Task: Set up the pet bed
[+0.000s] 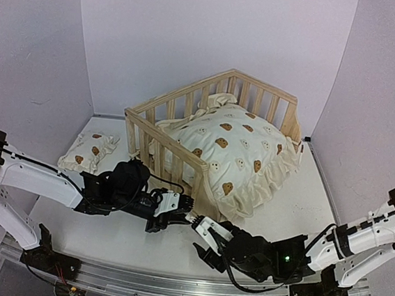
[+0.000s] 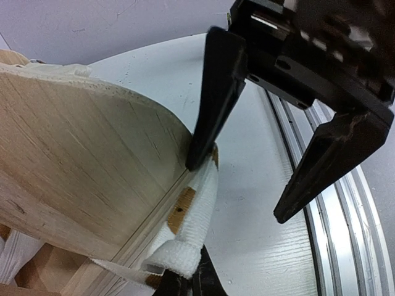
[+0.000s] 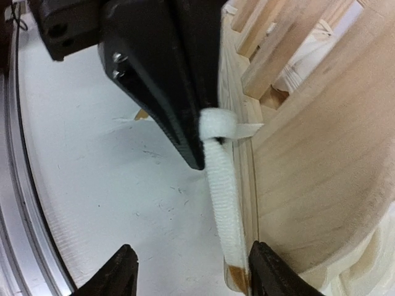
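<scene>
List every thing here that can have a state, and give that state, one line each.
pet bed frame: upright on the table, open side toward the arms.
cushion: lying in the frame, ruffle hanging over the open front.
pillow: flat on the table, outside the frame.
tie: stretched along the frame's end board, pinched at one end.
left gripper: shut on the tie.
right gripper: open, holding nothing.

Cushion [image 1: 234, 150] in pine frame [image 1: 167, 140], pillow [image 1: 89, 150] outside

No text, label, brand or number can be read on anything here.
</scene>
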